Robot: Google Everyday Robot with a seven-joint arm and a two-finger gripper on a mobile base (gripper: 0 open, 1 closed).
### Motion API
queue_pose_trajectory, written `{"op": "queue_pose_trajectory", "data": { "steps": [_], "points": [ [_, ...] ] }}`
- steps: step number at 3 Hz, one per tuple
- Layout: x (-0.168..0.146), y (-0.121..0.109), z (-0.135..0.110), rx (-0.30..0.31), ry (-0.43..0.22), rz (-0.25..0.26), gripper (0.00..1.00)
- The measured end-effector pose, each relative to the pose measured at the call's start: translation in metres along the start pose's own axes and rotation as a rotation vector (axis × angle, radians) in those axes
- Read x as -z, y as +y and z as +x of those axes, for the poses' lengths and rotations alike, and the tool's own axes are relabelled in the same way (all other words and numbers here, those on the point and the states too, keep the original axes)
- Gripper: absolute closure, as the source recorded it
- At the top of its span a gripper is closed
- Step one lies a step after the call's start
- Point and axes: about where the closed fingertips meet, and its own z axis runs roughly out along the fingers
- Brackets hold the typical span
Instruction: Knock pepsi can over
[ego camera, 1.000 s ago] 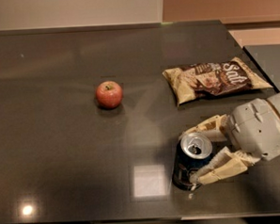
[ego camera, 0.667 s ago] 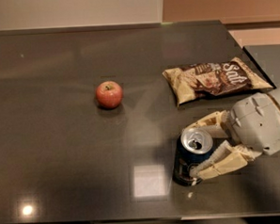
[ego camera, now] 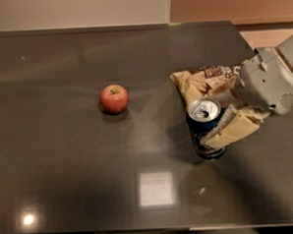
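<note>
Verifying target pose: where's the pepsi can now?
Camera view: the pepsi can is held right of centre above the table, just in front of the snack bag, with the gripper at its right side.

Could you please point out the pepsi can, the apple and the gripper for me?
pepsi can (ego camera: 197,127): camera view, on its blue side wall.
apple (ego camera: 114,99): camera view, middle of its red skin.
gripper (ego camera: 214,119): camera view, its tip, at the can, right part of the table.

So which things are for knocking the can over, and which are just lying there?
For the job:
- pepsi can, not yet knocked over
- gripper, at the can's right side

Just lying about:
- red apple, off to the left on the table
- snack bag, behind the can
</note>
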Motion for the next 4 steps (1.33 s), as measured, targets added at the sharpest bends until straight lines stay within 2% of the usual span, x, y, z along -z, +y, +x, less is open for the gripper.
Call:
{"op": "queue_pose_trajectory", "data": {
  "steps": [1,2,3,4],
  "points": [
    [0.006,-0.022,0.0,-0.015,0.19,-0.012,1.0],
    [0.011,-0.032,0.016,-0.013,0.369,-0.038,1.0],
    [0.018,-0.037,0.052,-0.003,0.568,-0.046,1.0],
    [0.023,-0.041,0.084,-0.003,0.706,-0.049,1.0]
  ]
}}
